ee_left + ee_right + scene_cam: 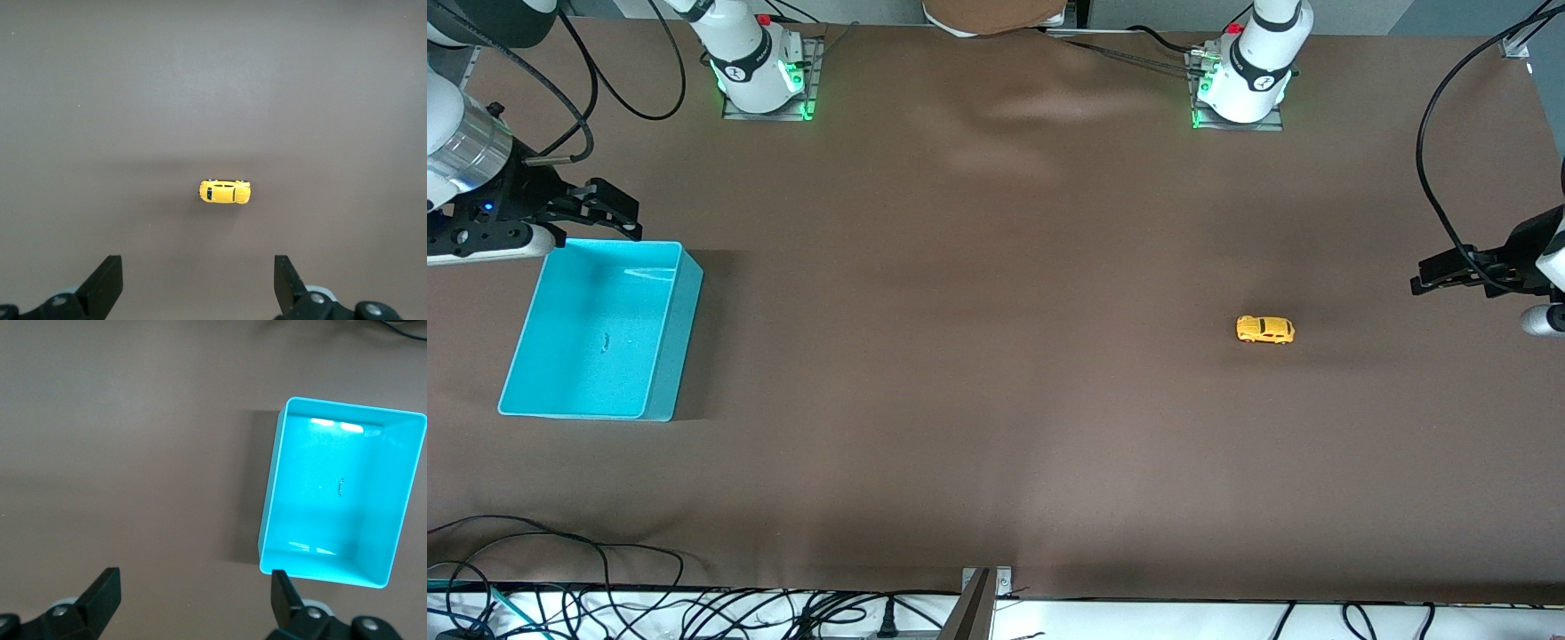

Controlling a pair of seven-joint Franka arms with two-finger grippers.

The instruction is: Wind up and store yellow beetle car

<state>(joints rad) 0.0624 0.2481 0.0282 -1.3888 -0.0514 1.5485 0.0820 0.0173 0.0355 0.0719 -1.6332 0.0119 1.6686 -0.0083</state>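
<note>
Starting at the right arm's end of the table, the right gripper (609, 213) is seen raised in the air over the farther rim of the turquoise bin (660, 391), with its two dark fingers spread apart and nothing held between them. In the right wrist view the same fingers (103, 590) are shown wide apart, and the bin (270, 493) is seen with its open top facing up and only a small dark mark on its floor. The bin is set on the brown table (978, 311), nearer to the front camera than the right arm's base. The middle stretch of the table is covered by the brown cloth alone. Toward the left arm's end, the yellow beetle car (1264, 330) is found standing on its wheels on the cloth, well apart from the bin and nearer to the front camera than the left arm's base. The left gripper (1449, 274) is held high in the air over the table at that end, well above the level of the car and not touching it, its fingers parted and empty. In the left wrist view the car (225, 192) is seen lying crosswise ahead of the open fingers (107, 283), clear of both.
</note>
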